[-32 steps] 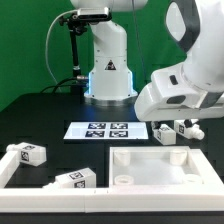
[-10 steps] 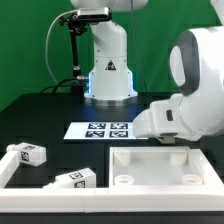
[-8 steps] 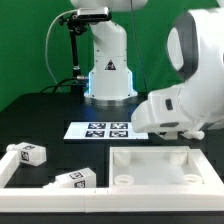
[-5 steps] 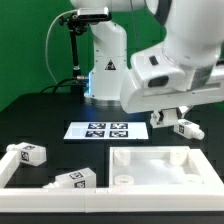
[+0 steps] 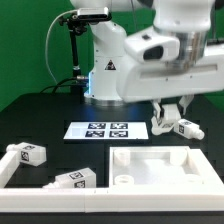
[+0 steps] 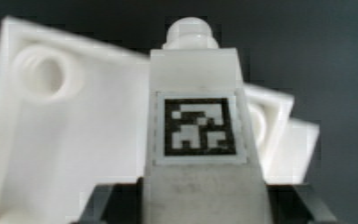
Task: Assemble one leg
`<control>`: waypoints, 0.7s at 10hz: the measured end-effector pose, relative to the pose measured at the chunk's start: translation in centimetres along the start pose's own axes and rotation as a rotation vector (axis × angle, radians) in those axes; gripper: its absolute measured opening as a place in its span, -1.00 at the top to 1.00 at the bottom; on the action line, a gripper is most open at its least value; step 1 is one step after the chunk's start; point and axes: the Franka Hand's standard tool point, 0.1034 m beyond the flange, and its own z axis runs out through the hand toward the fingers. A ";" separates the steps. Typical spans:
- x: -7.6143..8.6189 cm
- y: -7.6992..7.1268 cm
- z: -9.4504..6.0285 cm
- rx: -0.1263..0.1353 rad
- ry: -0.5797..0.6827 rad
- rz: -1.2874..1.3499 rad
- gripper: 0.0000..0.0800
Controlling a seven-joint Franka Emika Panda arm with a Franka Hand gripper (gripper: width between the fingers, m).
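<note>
My gripper (image 5: 168,112) is shut on a leg (image 5: 163,120), a short white peg with a black-and-white tag, and holds it above the table just behind the back right corner of the white tray-like panel (image 5: 150,152). In the wrist view the leg (image 6: 197,110) fills the middle, gripped at its lower end between the dark fingers (image 6: 115,200) of the gripper (image 6: 197,206), with the panel (image 6: 51,100) and one of its round holes behind it. A second leg (image 5: 186,127) lies on the table at the exterior view's right.
Two more legs (image 5: 27,153) (image 5: 76,178) lie at the exterior view's left front. The marker board (image 5: 105,130) lies mid-table. The robot base (image 5: 108,70) stands behind it.
The arm has risen. It lifted one of the two legs at the right off the table; the other stays there.
</note>
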 end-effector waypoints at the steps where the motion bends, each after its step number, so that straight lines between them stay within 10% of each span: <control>1: 1.5 0.4 -1.8 0.002 0.064 0.015 0.29; 7: 5.4 0.3 -1.4 -0.048 0.516 -0.015 0.28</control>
